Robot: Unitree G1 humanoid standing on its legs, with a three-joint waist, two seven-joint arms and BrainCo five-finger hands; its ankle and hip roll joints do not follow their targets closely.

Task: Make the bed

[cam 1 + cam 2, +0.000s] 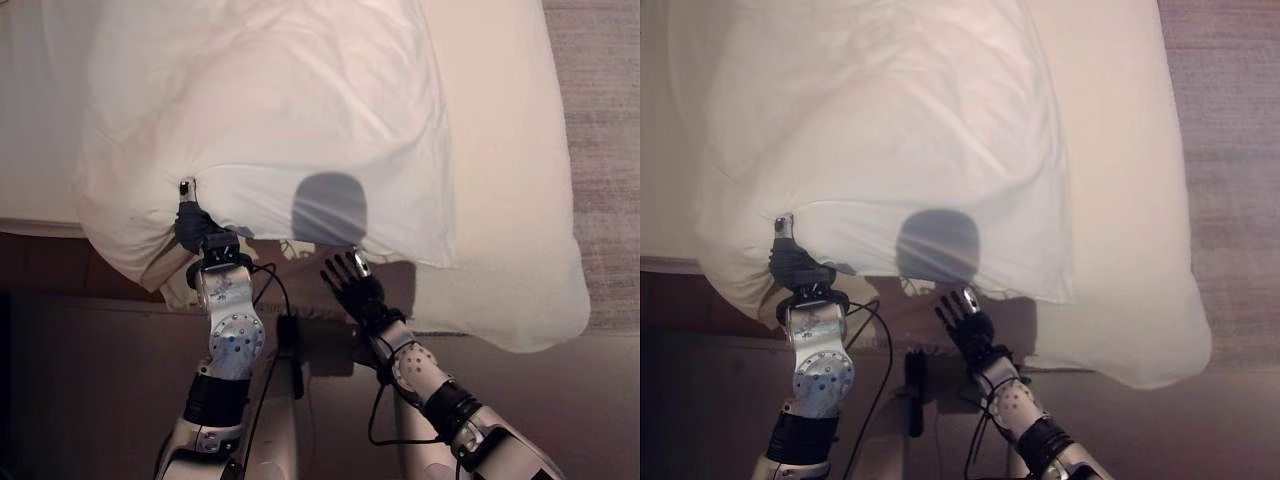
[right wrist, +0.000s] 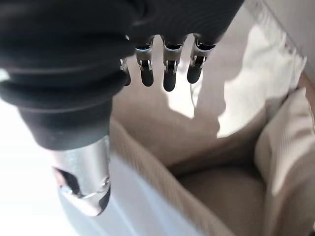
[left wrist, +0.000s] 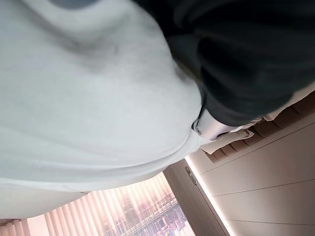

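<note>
A white duvet (image 1: 270, 110) lies spread over the bed (image 1: 510, 150), its near hem running along the bed's near edge and hanging a little past it at the left. The left robot hand (image 1: 192, 225) is at that hem close to the near-left corner of the bed, its fingers buried in a bunched fold of the duvet, its silver thumb lying on top of the cloth; the cloth puckers into creases around it. From its own wrist view, white fabric covers the fingers, so I cannot tell whether they are clamped on the duvet or merely pressed into it. The right robot hand (image 1: 350, 283) hangs just off the near edge of the bed, under the duvet's hem and not touching it, fingers (image 2: 170, 73) straight and spread apart, holding nothing. A cream under-sheet (image 1: 500, 290) covers the near-right corner of the bed, beyond the duvet's side edge.
</note>
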